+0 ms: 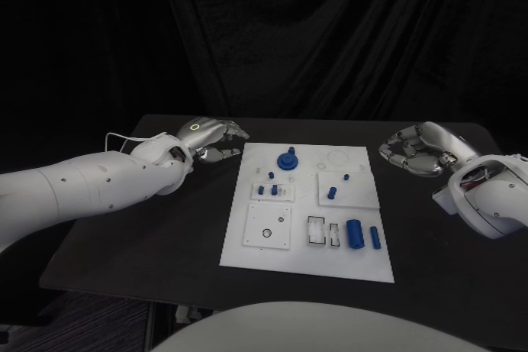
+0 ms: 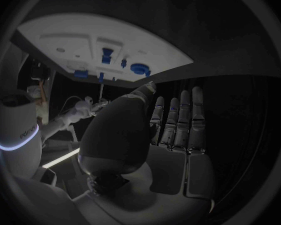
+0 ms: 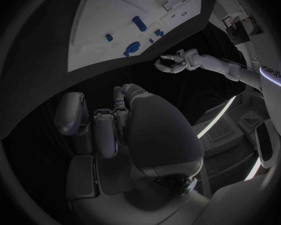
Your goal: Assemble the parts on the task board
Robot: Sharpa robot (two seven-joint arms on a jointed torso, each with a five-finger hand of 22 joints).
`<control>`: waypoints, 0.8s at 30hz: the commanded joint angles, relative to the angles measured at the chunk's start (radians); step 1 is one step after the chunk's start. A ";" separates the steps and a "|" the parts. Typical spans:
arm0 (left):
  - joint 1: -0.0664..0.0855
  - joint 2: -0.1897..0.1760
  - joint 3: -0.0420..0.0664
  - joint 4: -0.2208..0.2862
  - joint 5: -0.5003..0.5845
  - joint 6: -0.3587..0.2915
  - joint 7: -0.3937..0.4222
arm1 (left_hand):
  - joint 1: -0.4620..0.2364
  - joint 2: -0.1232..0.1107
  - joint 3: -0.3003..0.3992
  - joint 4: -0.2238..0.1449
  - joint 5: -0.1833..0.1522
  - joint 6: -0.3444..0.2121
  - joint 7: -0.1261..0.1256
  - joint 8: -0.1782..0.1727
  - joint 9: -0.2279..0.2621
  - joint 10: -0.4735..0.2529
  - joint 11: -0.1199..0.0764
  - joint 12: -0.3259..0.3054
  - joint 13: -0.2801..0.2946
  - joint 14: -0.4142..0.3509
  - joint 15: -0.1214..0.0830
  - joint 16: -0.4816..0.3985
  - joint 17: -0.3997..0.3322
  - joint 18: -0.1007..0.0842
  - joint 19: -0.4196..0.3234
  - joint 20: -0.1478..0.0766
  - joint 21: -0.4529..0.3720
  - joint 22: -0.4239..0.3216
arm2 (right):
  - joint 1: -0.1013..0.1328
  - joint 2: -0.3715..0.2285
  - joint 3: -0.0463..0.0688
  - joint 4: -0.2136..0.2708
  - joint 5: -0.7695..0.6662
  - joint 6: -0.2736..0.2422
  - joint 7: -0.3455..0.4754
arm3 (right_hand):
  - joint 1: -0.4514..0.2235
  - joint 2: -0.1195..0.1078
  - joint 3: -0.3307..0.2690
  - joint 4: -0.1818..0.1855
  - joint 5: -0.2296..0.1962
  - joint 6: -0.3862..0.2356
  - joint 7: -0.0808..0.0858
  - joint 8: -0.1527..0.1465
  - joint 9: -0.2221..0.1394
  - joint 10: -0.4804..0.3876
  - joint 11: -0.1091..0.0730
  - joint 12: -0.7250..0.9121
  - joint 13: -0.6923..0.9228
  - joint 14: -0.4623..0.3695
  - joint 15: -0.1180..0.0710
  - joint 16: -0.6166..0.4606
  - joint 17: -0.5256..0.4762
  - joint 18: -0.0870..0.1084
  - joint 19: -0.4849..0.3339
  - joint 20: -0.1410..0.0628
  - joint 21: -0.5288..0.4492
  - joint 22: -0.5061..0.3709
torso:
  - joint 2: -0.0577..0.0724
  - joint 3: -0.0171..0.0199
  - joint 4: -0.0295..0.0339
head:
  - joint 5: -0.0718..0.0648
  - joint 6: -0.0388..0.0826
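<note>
The matte black bench [image 1: 440,138] is carrying the flat white task board [image 1: 308,249], lying between both robot hands. The left robot hand [image 1: 214,142] and right robot hand [image 1: 416,150] are hovering just beside its far corners, fingers curled, holding nothing, probably poised before reaching. Small blue parts [image 1: 354,233] are waiting on it.

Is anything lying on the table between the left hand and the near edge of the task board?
No. In the head view, only bare black table separates the left hand from the task board.

White arms — silver hands, left hand [image 1: 212,140] ring-lit green.
</note>
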 commanded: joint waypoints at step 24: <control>-0.010 -0.177 0.001 0.355 1.269 0.578 0.508 | -0.146 0.217 -0.444 0.104 0.083 -0.335 0.007 -0.025 -0.104 -0.471 -0.045 -0.195 -0.319 -0.640 0.035 -0.468 -0.384 0.008 -0.622 0.051 -0.163 -0.784 | 0.002 0.144 0.002 -0.074 -0.625 0.211 -0.135 | -0.028 -0.169 0.192 -0.051 -0.250 -0.218 -0.020 -0.042 -0.038 -0.830 0.099 -0.811 -0.669 -0.073 0.063 -0.145 -0.023 0.032 -0.110 0.058 -0.119 0.113 | 0.008 -0.0160 0.0216 | -0.054 0.000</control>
